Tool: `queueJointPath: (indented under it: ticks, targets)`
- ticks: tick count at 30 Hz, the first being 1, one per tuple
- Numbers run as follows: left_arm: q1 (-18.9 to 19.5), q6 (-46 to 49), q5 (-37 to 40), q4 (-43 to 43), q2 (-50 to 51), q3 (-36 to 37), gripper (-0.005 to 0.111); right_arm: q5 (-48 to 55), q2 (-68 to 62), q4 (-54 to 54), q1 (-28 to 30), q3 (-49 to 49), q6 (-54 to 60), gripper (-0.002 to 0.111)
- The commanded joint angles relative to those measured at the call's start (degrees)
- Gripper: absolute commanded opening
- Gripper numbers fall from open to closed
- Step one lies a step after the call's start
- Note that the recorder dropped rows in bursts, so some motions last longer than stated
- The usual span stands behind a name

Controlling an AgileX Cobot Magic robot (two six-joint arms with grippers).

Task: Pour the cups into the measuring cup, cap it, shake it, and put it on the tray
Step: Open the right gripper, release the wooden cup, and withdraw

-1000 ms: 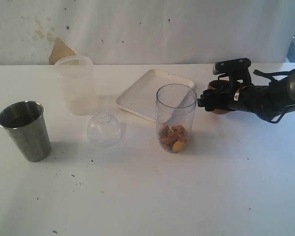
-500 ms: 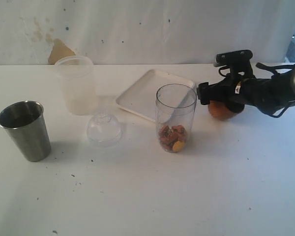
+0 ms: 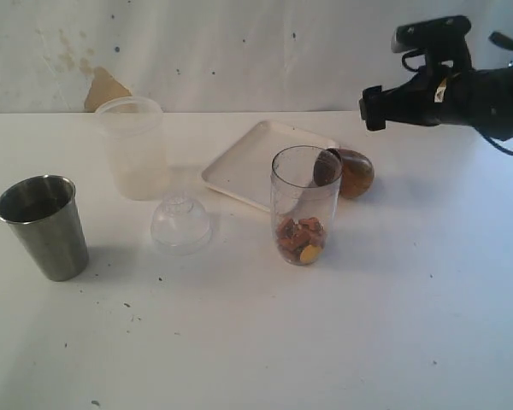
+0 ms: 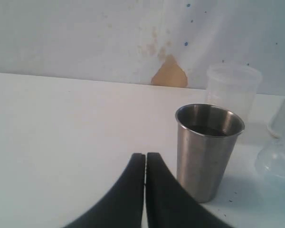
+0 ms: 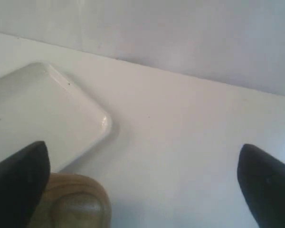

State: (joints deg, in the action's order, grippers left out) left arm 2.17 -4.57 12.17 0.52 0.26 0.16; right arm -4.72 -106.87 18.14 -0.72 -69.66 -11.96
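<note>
Exterior view: the wooden cup [image 3: 356, 172] lies on its side on the tabletop [image 3: 342, 342], just beside the right corner of the white tray [image 3: 250, 162] and behind the measuring cup [image 3: 305, 205]. Its long axis runs about left to right, and its dark mouth points left, toward the measuring cup. The measuring cup stands upright with its open mouth upward, and brown and yellow pieces lie at its bottom. The right gripper [image 3: 373, 108] hangs in the air above and to the right of the wooden cup, well apart from it. In the right wrist view its fingers [image 5: 20, 175] stand wide apart and hold nothing, with the wooden cup [image 5: 77, 202] and the tray [image 5: 38, 107] below. The steel tumbler [image 3: 43, 226] stands upright at the left, mouth upward. In the left wrist view the left gripper [image 4: 145, 156] has its fingers pressed together, empty, near the tumbler [image 4: 208, 152]. The cap [image 3: 180, 224] rests between the tumbler and the measuring cup, its neck pointing up.
</note>
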Motion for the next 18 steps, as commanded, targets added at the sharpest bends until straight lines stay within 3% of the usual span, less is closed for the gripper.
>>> queueJointPath:
  ticks: [1,4,8,11,15,18]
  targets:
    - [-0.2,0.0,-0.7,-0.1,-0.3,-0.2,0.001,3.5,6.8,0.3,-0.4,-0.4,1.0,0.102]
    - [-0.2,0.0,-0.7,-0.1,-0.3,-0.2,0.001,4.7,10.6,0.3,-0.4,0.1,1.2,0.083]
    - [-0.2,0.0,-0.7,-0.1,-0.3,-0.2,0.001,9.3,14.2,-0.7,-0.4,0.2,1.0,0.027]
    - [-0.2,0.0,-0.7,-0.1,-0.3,-0.2,0.001,14.1,16.4,-0.7,-0.4,0.2,-1.0,0.000]
    - [-0.2,0.0,-0.7,-0.1,-0.3,-0.2,0.001,20.3,19.8,-0.7,-0.4,0.8,-1.0,0.000]
    - [-0.2,0.0,-0.7,-0.1,-0.3,-0.2,0.001,19.4,23.6,-1.4,-0.4,4.4,-1.0,0.000]
